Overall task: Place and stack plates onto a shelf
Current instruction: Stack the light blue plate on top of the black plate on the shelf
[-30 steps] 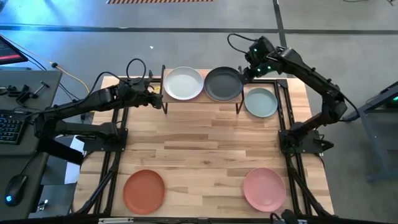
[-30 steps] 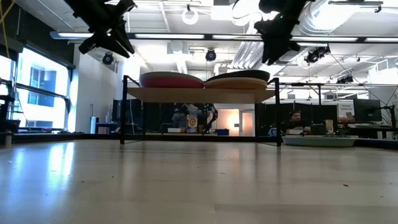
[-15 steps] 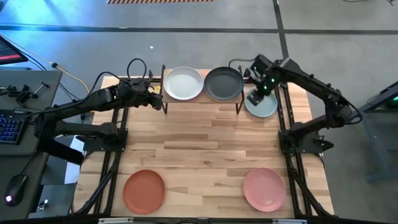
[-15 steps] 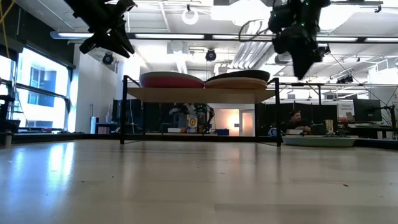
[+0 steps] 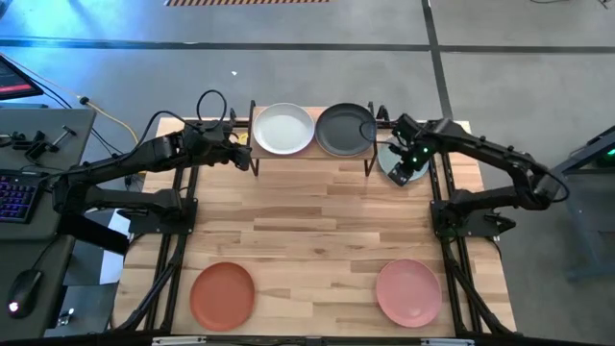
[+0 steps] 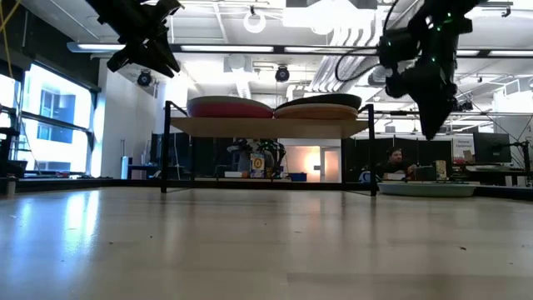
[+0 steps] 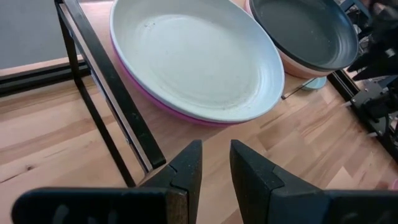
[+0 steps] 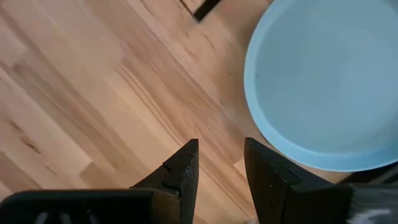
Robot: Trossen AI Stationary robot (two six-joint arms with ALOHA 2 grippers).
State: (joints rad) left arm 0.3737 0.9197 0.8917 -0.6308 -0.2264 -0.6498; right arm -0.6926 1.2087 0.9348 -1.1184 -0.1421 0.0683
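The shelf (image 5: 315, 155) stands at the table's far edge and bears two stacks. A pale grey-green plate (image 7: 193, 56) lies on a magenta plate (image 7: 163, 104). A charcoal plate (image 5: 345, 129) lies on a peach plate (image 7: 291, 67). A second pale grey-green plate (image 5: 415, 152) rests flat on the table to the right of the shelf. My right gripper (image 5: 401, 165) hangs open above the table, just beside that plate's rim (image 8: 261, 134), and touches nothing. My left gripper (image 5: 242, 154) is open by a narrow gap and empty, off the shelf's left end.
A terracotta plate (image 5: 223, 293) lies near the front left and a pink plate (image 5: 407, 291) near the front right. The shelf's black legs (image 7: 102, 87) stand close before my left gripper. Bare wood lies across the table's middle.
My right gripper has gone from above the shelf's right end toward the table's right and near edges and has come down beside the pale grey-green plate on the table. The plates have stayed where they were.
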